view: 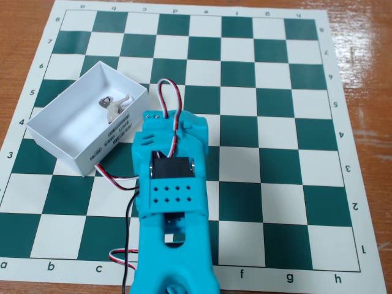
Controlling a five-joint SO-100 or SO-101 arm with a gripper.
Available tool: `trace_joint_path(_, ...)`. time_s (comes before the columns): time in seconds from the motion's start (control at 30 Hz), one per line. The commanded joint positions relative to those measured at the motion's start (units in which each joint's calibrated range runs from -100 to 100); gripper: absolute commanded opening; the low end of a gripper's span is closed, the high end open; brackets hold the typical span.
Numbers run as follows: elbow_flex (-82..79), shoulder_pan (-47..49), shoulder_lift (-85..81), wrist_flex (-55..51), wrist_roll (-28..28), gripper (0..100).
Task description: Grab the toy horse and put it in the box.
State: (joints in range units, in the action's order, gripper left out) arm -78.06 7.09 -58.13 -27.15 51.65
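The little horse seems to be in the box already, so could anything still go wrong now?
Possibly. The arm sits right against the box wall by the label, so pulling away could nudge the light box or tip it. The toy horse lies near that side. The red-white wires arch near the rim and might snag.

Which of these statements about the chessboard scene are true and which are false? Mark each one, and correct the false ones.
1. The tiny whitish-grey plastic toy horse lies inside the shallow white cardboard box. True.
2. The box sits on the right half of the green-and-cream chessboard mat in the fixed view. False: it sits on the left side.
3. The arm is turquoise, with red, white and black wires running along it. True.
4. The box carries a small black printed label on the long wall facing the arm. True.
5. The horse is held between the gripper's fingers. False: it lies in the box, and the fingers cannot be made out.
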Motion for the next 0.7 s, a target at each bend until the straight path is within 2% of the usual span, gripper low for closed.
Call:
trace_joint_path(0.0, -3.6, -3.4, -8.4, -4.2, -0.3, 0)
trace_joint_path(0.23, -11.5, -6.5, -21.1, -15.3, -1.1, 0)
trace_joint_path(0.67, -21.8, -8.5, -35.3, -23.5, -1.1, 0)
